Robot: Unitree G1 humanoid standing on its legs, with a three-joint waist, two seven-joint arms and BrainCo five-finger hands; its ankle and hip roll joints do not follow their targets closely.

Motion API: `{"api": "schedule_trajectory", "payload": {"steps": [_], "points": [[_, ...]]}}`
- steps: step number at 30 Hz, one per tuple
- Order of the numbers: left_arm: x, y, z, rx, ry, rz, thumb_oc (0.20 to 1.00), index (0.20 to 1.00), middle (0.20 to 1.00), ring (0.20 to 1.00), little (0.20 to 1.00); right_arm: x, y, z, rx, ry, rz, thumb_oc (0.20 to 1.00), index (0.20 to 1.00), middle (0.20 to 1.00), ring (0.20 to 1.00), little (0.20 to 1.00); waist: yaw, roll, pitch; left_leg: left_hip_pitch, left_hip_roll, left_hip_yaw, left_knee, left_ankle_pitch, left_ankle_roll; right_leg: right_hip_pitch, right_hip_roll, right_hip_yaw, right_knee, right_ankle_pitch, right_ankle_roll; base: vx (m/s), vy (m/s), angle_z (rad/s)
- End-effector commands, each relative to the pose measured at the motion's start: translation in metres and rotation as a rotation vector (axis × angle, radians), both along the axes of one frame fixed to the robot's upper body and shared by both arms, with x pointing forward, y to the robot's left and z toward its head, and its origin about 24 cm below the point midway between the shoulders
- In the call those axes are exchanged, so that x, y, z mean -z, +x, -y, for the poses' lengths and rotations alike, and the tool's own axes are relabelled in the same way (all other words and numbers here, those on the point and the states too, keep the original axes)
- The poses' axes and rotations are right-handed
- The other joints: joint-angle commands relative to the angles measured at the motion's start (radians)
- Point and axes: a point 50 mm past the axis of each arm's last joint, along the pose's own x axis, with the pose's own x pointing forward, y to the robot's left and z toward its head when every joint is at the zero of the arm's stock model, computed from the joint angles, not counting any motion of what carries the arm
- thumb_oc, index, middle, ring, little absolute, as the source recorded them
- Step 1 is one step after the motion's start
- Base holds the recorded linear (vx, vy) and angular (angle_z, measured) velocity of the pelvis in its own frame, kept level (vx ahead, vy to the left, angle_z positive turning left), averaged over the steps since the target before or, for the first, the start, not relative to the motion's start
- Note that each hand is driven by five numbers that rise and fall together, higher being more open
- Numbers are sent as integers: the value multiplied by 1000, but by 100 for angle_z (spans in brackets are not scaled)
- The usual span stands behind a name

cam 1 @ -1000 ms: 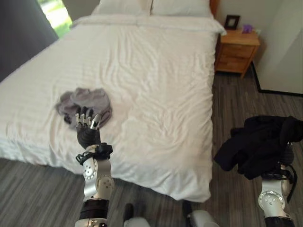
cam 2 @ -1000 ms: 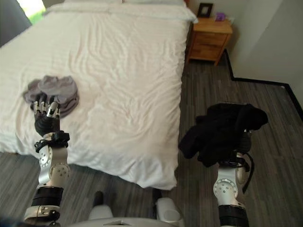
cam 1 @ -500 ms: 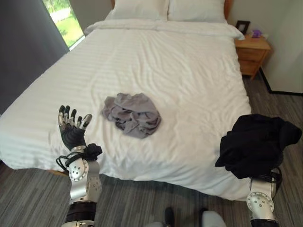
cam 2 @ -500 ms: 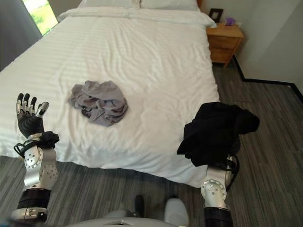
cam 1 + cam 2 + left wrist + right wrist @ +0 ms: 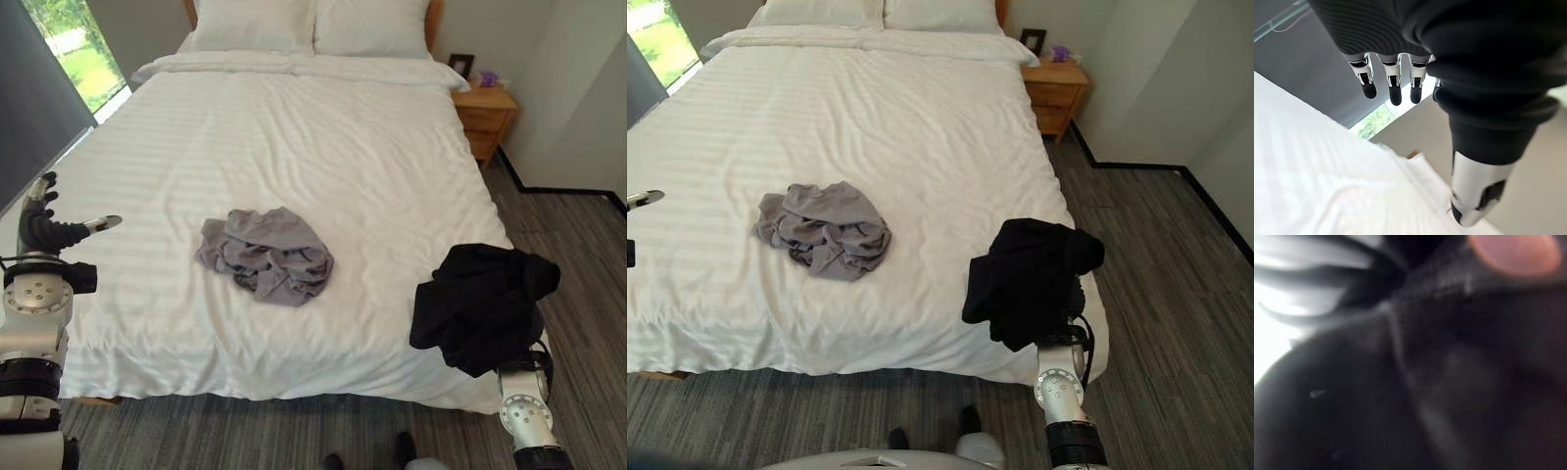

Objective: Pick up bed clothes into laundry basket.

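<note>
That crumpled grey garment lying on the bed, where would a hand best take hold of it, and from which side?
Probably from above, at the raised folds in the middle of the grey garment. It lies bunched in a loose heap on the white bed, so the ridges give fingers cloth to pinch. The left hand is open beside it, while black clothing covers the right.

There is one bed [image 5: 323, 147] with two white pillows [image 5: 312, 24] at its head. There are two pieces of clothing: one grey garment [image 5: 266, 255] which lies crumpled on the white cover, and one black garment [image 5: 482, 304] at the bed's right corner. Beside the bed stands one wooden nightstand [image 5: 487, 117], and on it there is one dark picture frame [image 5: 460, 65] and one small purple object [image 5: 489, 79].
</note>
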Motion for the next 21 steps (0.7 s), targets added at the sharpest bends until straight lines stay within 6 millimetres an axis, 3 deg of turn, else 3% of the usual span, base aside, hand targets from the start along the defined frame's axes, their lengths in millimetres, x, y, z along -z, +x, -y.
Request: {"api": "schedule_trajectory", "payload": {"steps": [1,11,21], "points": [[-38,6,-2,66,182,-58,1000,1000,1000,1000,1000,-34,13,14,-14,-93,179,200,200,200,200,200,-30,30,-21,30,71,-71,-2,-20,-89,-10,41,2,33,-5,22,0,0,0],[-46,40,29,213,279,-196,1000,1000,1000,1000,1000,-21,10,5,-64,-49,166,200,200,200,200,200,-41,43,-12,22,74,-68,-2,-18,-95,-13,39,8,18,0,27,9,-6,-3],[-24,51,42,234,231,-237,1000,1000,1000,1000,1000,-21,9,0,-83,-38,169,200,200,200,200,200,-50,47,7,9,76,-65,-2,-16,-99,-26,41,12,18,-1,27,5,-3,-1]]}}
